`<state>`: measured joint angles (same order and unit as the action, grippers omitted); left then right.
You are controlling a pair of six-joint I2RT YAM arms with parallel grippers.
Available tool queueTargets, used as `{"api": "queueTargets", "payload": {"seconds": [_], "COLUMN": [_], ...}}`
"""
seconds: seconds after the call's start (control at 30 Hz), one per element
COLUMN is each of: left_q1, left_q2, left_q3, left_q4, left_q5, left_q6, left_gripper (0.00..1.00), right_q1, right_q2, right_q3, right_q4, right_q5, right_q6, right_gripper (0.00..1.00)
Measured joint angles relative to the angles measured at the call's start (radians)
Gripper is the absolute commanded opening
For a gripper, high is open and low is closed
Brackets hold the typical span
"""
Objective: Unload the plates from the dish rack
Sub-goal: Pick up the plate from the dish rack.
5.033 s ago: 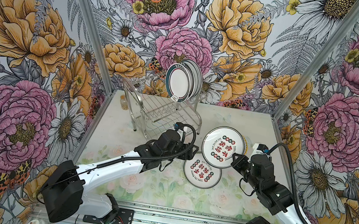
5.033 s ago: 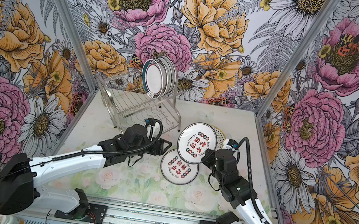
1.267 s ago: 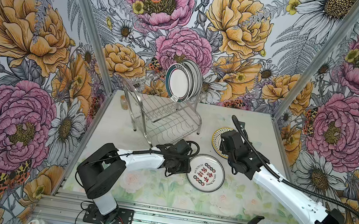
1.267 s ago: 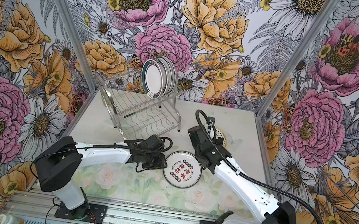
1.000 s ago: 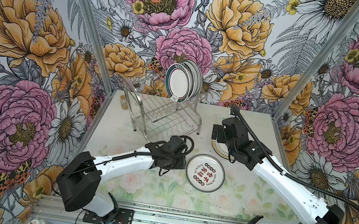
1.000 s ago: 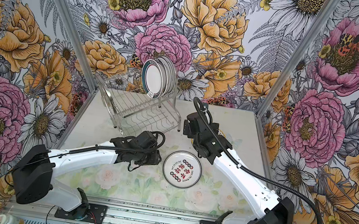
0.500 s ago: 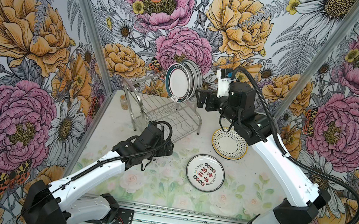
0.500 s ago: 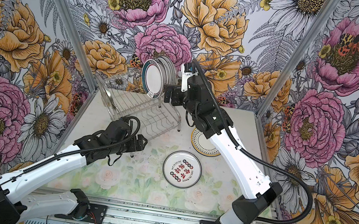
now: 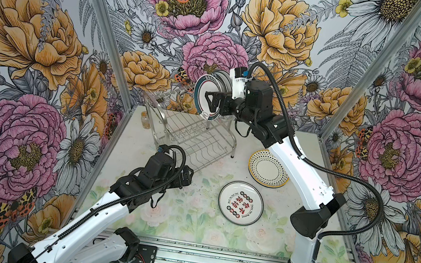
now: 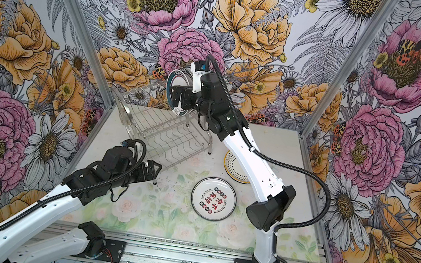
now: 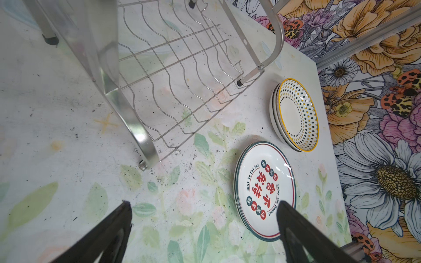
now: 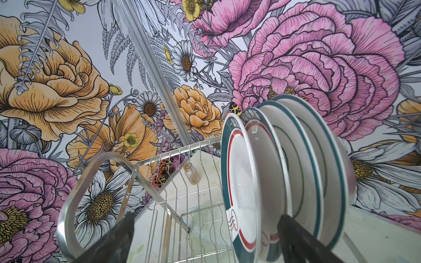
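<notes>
Plates (image 12: 284,170) left in the rack (image 9: 196,138) stand on edge in the top tier's slots, near the worktop's (image 9: 189,220) back edge. So the right end effector (image 12: 205,218) comes at them side-on, jaws wide, nothing gripped yet. Left end effector (image 11: 202,203) hangs wide and empty by the lettered stack (image 9: 241,203). Dotted stack (image 9: 268,170) sits toward the right edge, out of the way.

wire dish rack (image 9: 197,135), teal-rimmed plates (image 12: 296,159) upright on top tier, front one between right gripper (image 12: 205,227) fingers, character plate (image 11: 265,189) flat beside left gripper (image 11: 202,216), dotted stack (image 11: 296,113) beyond it
</notes>
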<state>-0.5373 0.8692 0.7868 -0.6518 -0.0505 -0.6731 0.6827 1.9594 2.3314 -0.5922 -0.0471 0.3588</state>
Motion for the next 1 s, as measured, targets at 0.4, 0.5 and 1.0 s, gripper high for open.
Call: {"api": "queueTargets", "payload": {"seconds": [0.4, 0.5, 1.0], "left_q1": [0.041, 0.045, 0.066], "left_q2": [-0.024, -0.024, -0.071], "left_q3": [-0.008, -0.01, -0.021], "left_q4": [-0.004, -0.004, -0.006], "left_q5": [0.048, 0.052, 0.074], "left_q6": [0.012, 0.019, 0.019], "left_gripper": [0.99, 0.99, 0.99], "right_q1": [0.002, 0.002, 0.005], "right_q2": [0.026, 0.034, 0.112], "right_q3": [0.03, 0.03, 0.064], "right_q4": [-0.001, -0.002, -0.001], "right_q5": [-0.003, -0.002, 0.068], "right_q6": [0.018, 0.018, -0.013], "right_gripper": [0.99, 0.98, 0.7]}}
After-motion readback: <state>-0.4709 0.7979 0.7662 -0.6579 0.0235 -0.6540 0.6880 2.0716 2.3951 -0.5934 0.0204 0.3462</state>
